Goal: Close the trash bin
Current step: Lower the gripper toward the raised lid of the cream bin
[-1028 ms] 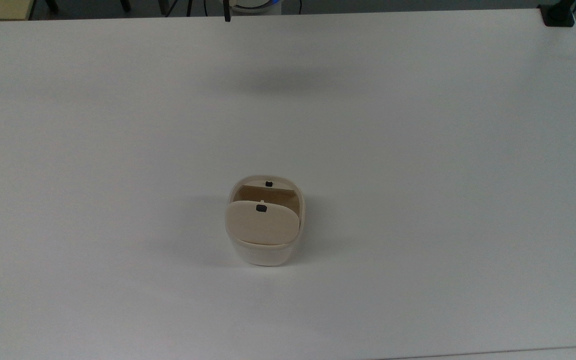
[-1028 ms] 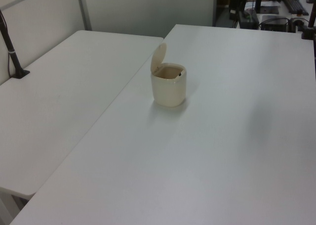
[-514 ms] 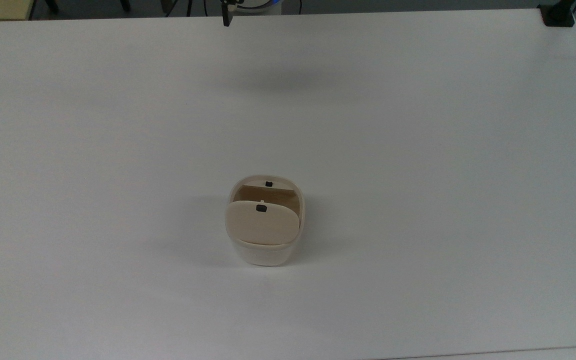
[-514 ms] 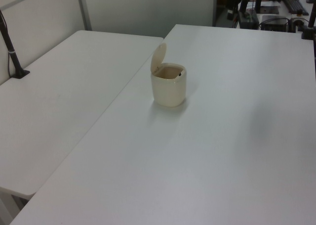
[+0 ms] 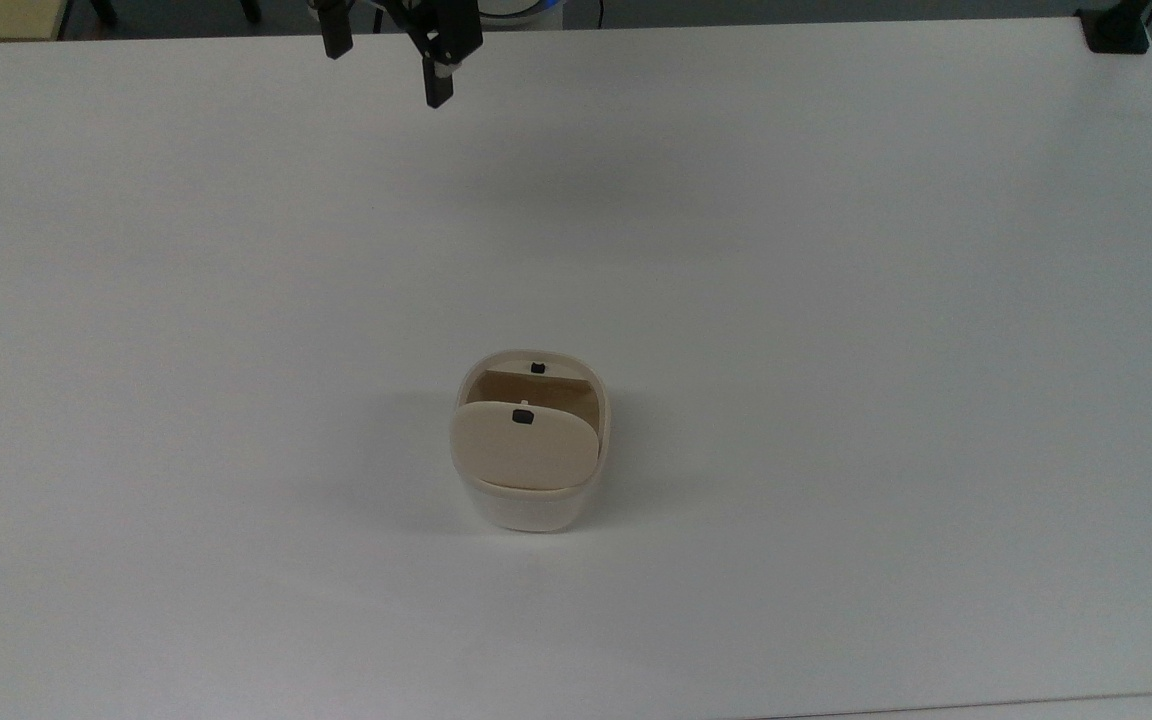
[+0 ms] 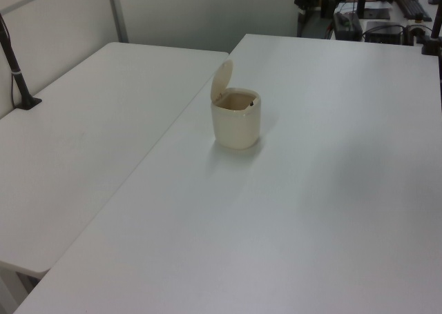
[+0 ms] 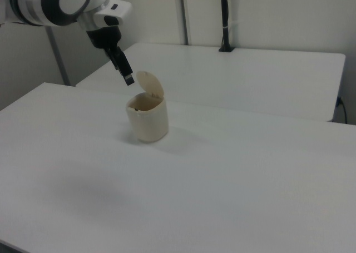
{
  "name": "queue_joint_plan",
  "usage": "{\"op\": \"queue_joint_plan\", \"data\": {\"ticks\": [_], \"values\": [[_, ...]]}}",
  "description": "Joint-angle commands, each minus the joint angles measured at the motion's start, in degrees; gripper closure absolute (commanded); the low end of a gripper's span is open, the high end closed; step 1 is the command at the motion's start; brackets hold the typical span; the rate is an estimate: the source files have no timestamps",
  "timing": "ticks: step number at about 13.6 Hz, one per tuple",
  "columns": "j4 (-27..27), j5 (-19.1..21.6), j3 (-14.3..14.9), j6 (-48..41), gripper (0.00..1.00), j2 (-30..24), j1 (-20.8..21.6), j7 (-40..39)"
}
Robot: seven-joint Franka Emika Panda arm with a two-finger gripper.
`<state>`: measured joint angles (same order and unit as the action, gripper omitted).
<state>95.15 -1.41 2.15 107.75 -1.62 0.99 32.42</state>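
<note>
While the trash bin [image 5: 534, 450] sits unmoved near the middle of your white table [image 5: 836, 300], its beige lid [image 5: 524, 445] standing raised on its hinge, your gripper [image 5: 388, 65] has come further into the top view than half a second ago. It now hangs above the table's far edge, well apart from the bin. Its two black fingers [image 5: 438, 85] stand spread apart and hold nothing. In the right view, the arm [image 7: 55, 3] reaches from the right view's left.
</note>
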Motion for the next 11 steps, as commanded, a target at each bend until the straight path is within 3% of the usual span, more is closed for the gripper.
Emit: {"op": "queue_joint_plan", "data": {"ticks": [1,7,10,11], "values": [[-2.2,-0.2,0.1,7.3,0.0,3.0,0.5,7.2],[-5.6,-0.9,0.0,18.5,0.01,7.5,0.8,16.0],[-9.9,-1.0,0.1,20.7,0.1,11.0,0.9,19.0],[-12.1,-1.0,0.2,20.7,0.2,12.9,0.9,20.0]]}}
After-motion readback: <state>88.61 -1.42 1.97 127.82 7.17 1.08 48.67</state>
